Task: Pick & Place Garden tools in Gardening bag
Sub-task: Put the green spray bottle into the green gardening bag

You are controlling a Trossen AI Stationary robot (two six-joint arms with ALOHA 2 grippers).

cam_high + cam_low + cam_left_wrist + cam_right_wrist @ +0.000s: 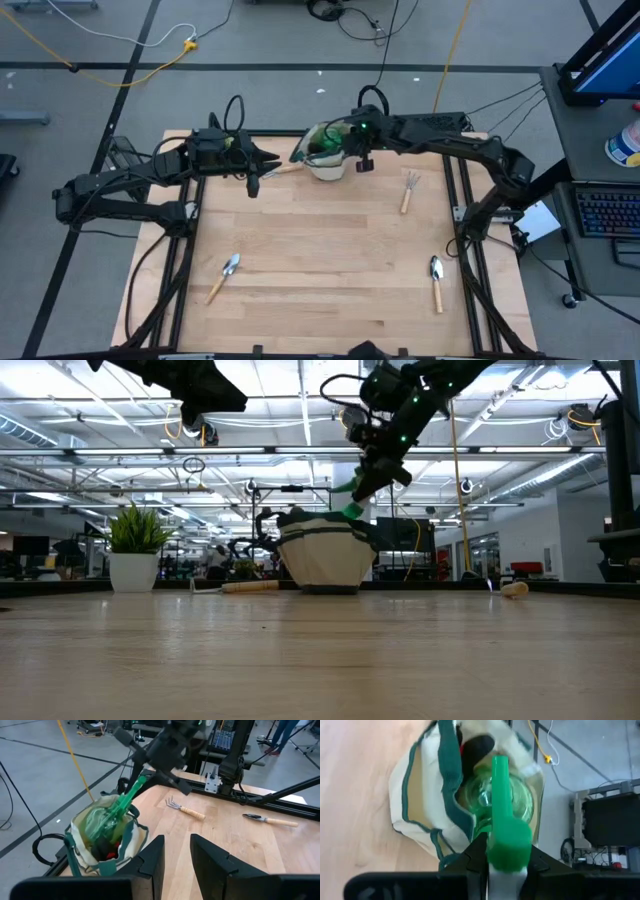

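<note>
A translucent green spray bottle with an opaque bright green head is seen inside the gardening bag, which is coloured beige with dark green trim. Red and black items are glimpsed in the bag. Beside the bag, pale wooden handles and silver metal heads are shown on the rake and trowels

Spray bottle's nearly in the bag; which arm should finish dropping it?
Right. The right gripper is shut on the spray bottle, directly over the gardening bag. The left gripper hangs beside it, holding nothing.
</note>
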